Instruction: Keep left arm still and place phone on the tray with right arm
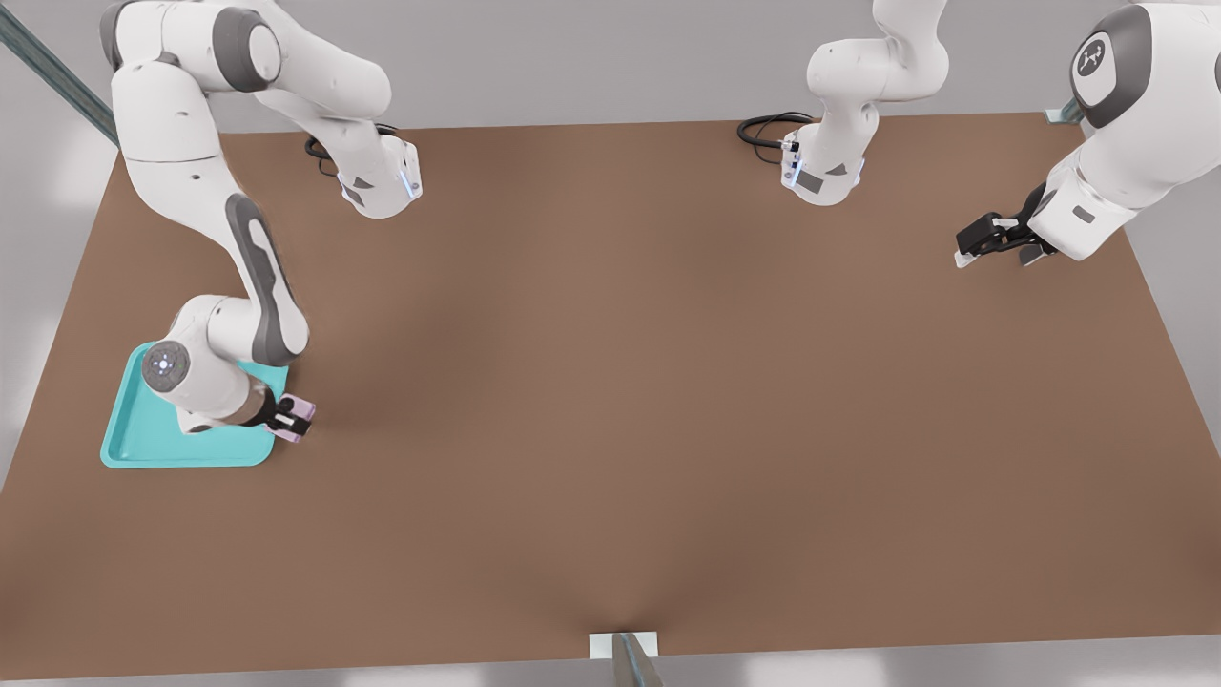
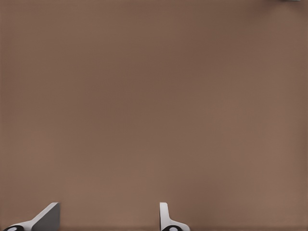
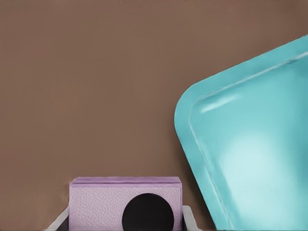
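At tray (image 1: 143, 434) edge: gripper (image 1: 291, 416) grips one phone (image 1: 301, 410).

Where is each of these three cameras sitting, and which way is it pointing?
Front view: high above, looking down on the brown table; both white arms show, and the right arm's black gripper holds the small pale pink phone by the shallow turquoise tray.
Left wrist view: on the parked arm, facing bare table; only two fingertips show.
Right wrist view: on the working arm, facing down at the phone and tray corner.
Front and right wrist views share phone and tray.
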Action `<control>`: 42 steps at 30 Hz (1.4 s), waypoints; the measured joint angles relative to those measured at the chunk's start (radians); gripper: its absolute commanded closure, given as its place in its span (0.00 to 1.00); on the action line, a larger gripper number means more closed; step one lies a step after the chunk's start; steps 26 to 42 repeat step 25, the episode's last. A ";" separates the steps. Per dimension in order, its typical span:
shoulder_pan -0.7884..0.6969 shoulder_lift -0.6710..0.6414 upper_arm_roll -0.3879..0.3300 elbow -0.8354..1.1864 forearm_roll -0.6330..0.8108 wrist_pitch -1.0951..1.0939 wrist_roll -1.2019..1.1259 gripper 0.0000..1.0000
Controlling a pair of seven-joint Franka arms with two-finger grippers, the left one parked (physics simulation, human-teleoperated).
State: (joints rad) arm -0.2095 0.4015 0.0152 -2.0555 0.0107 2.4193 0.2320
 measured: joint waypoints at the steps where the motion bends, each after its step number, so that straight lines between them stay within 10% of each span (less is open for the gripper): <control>1: -0.039 0.008 0.000 -0.001 0.000 0.000 -0.035 0.27; 5: -0.141 0.038 -0.001 0.002 -0.002 0.004 -0.169 0.24; 6: -0.160 0.044 -0.001 0.004 -0.006 0.005 -0.199 0.00; 18: 0.072 -0.103 0.070 0.630 -0.022 -0.401 -0.419 0.00; 23: 0.251 -0.309 0.025 0.577 -0.075 -0.669 -0.393 0.00; 42: 0.278 -0.292 0.013 0.577 -0.063 -0.721 -0.380 0.00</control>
